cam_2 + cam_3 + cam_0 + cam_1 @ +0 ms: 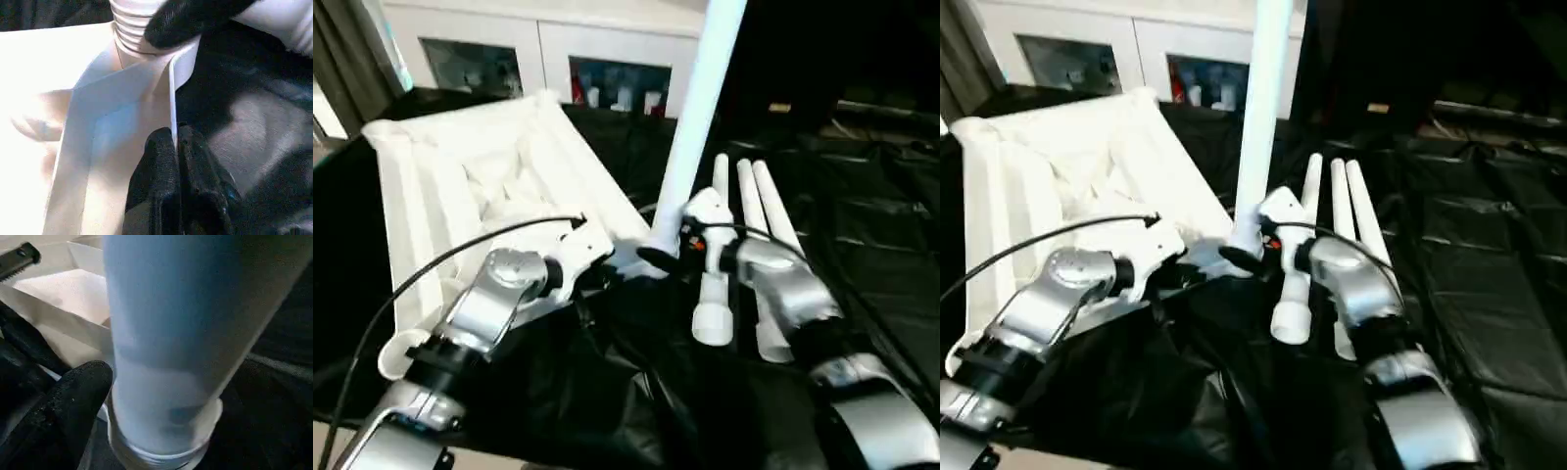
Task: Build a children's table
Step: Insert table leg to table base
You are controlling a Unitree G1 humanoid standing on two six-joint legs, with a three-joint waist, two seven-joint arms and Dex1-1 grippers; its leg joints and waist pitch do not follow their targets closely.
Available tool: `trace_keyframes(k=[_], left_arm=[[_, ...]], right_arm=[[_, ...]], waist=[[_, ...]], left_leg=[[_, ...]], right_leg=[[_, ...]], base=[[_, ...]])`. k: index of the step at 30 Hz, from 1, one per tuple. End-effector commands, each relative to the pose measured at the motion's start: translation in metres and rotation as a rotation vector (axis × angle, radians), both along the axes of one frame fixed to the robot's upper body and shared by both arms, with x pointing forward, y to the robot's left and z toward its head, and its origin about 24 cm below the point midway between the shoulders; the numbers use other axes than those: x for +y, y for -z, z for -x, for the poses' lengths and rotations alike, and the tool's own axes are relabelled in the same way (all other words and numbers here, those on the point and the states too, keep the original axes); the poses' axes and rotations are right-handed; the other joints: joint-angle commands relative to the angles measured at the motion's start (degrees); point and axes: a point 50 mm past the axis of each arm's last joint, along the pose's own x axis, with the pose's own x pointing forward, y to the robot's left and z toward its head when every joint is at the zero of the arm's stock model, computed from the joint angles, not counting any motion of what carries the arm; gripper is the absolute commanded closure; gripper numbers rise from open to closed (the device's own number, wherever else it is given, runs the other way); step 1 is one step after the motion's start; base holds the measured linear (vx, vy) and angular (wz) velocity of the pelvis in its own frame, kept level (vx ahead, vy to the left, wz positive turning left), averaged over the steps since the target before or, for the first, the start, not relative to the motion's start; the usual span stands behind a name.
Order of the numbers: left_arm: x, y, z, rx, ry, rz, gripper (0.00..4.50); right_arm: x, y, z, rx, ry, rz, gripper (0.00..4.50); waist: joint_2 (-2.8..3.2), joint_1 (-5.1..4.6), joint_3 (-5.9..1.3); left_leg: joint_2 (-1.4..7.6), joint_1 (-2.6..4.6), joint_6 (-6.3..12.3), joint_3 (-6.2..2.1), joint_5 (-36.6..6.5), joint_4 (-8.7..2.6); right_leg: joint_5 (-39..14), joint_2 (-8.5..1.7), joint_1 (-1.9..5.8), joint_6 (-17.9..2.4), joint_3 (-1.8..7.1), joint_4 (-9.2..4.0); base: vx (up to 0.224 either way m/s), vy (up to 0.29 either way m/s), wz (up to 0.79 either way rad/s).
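Observation:
The children's table tabletop (460, 186) lies upside down, ribbed side up, on the left of the black-draped table. One white leg (700, 108) stands upright in its near right corner socket. In the left wrist view my left gripper (177, 134) is shut on the thin rim wall of the tabletop just beside that socket. My right gripper (661, 257) stands open at the base of the upright leg, and one black finger (73, 406) rests next to the leg's threaded collar. Three more legs (764, 225) lie side by side under my right forearm.
Black sheeting (881, 225) covers the big table and wrinkles toward the right and the front. A white cabinet with glass doors (558, 59) stands behind. A black cable (431, 269) arcs over my left forearm.

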Motion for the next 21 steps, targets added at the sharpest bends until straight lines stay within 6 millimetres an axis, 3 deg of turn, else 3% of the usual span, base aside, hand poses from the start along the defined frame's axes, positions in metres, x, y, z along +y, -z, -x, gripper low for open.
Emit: trace_keyframes(k=[1,5,13,20,21], left_arm=[[-0.006,0.003,0.008,0.021,0.082,0.011,4.50],[-0.002,0.001,0.014,0.031,0.162,0.019,4.50],[0.001,0.001,0.019,0.031,0.220,0.018,4.50],[0.004,0.002,0.023,0.041,0.248,0.009,4.50],[0.004,0.002,0.023,0.040,0.246,0.008,4.50]], right_arm=[[-0.003,-0.005,0.004,0.001,-0.038,-0.012,0.04],[-0.009,-0.005,0.019,0.021,-0.154,0.019,0.04],[-0.010,-0.005,0.027,0.036,-0.209,0.039,0.04],[-0.008,-0.005,0.028,0.028,-0.237,0.064,0.04],[-0.007,-0.004,0.029,0.028,-0.241,0.068,0.31]], waist=[[-0.07,0.29,-4.23],[-0.29,0.70,-4.47],[-0.42,0.95,-4.34],[-0.59,1.25,-4.49],[-0.53,1.27,-4.52]], left_leg=[[0.39,-0.20,3.33,0.77,-6.47,-3.21],[0.29,-0.36,4.22,0.83,-4.41,-2.86],[0.30,-0.37,3.27,0.80,-5.65,-2.81],[0.22,-0.46,2.84,0.81,-5.06,-2.64],[0.20,-0.46,2.85,0.82,-5.01,-2.58]], right_leg=[[-11.08,-3.06,4.77,-10.07,3.05,-3.50],[-7.70,-2.95,4.83,-10.38,3.09,-2.93],[-12.23,-2.98,4.56,-9.17,3.10,-3.18],[-11.06,-2.89,4.60,-9.06,3.09,-2.86],[-10.88,-2.92,4.61,-9.11,3.09,-2.83]], base=[[0.000,0.000,0.00],[0.000,0.000,0.00],[0.000,0.000,0.00],[0.000,0.000,0.00],[0.000,0.000,0.00]])
